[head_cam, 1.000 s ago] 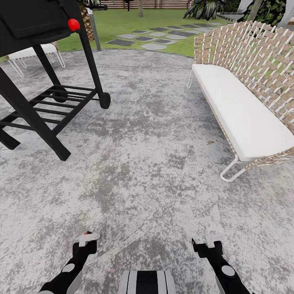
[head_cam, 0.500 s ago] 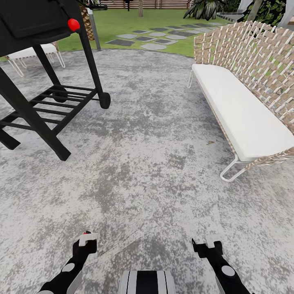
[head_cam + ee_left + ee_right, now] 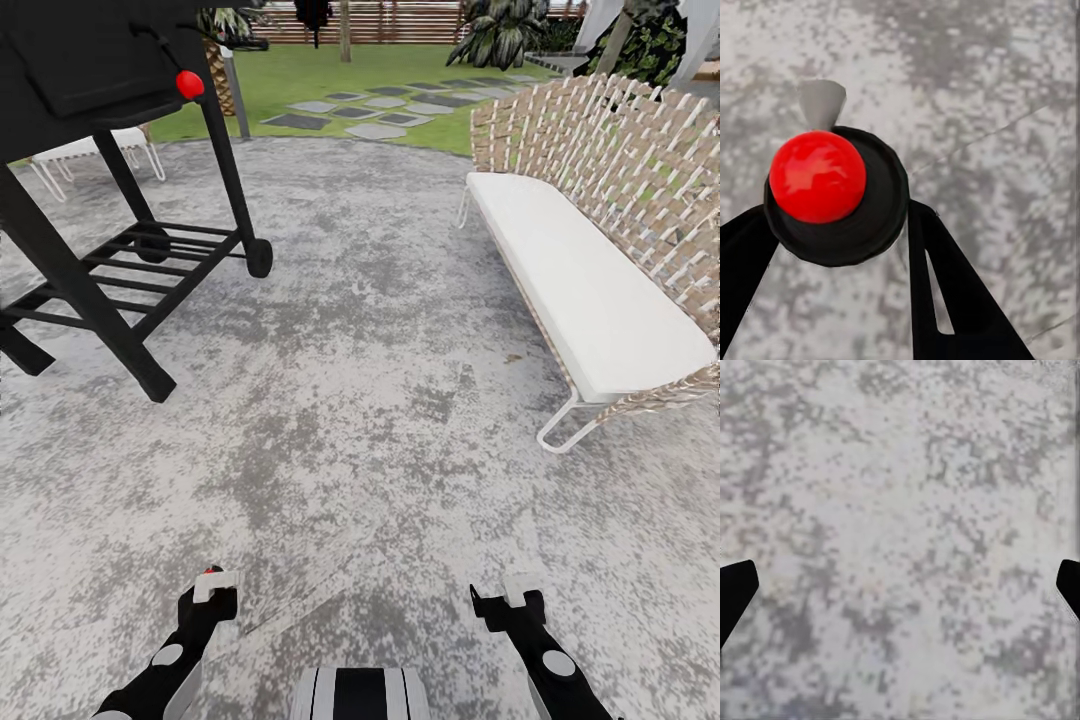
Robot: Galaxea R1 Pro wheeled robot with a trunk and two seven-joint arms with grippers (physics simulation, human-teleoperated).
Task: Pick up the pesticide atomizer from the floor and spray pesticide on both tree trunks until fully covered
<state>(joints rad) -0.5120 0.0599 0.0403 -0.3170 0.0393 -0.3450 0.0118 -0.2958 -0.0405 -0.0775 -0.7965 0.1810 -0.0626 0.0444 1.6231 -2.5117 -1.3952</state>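
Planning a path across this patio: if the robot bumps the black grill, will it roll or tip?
The grill probably drags rather than rolls: a wheel at one end, plain legs at the other. Its bulky body on slim legs may tip.

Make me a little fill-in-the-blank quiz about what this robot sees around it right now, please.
1. The left gripper is shut on an atomizer whose top is a round knob coloured ____.
2. The woven bench on the robot's right has a seat cushion coloured ____.
3. The right gripper is open and holds ____.
4. Grey stepping stones cross the lawn beyond the black ____ on wheels.

Missing words: red; white; nothing; grill
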